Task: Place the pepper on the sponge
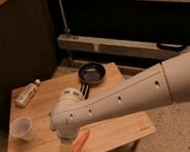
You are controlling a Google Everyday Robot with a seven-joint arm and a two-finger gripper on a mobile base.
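Note:
The pepper (81, 141), slender and orange-red, lies on the wooden table (118, 133) near its front edge. My white arm reaches in from the right and bends down over the table. The gripper (65, 149) hangs at the arm's end, just left of the pepper and well above the table top. I cannot tell whether it touches the pepper. What seems to be the sponge shows just below the gripper; the arm covers much of the table's middle.
A clear plastic cup (22, 129) stands at the table's left front. A bottle (27, 93) lies on its side at the back left. A black pan (92, 73) with a striped handle (85, 91) sits at the back. A shelf unit stands behind.

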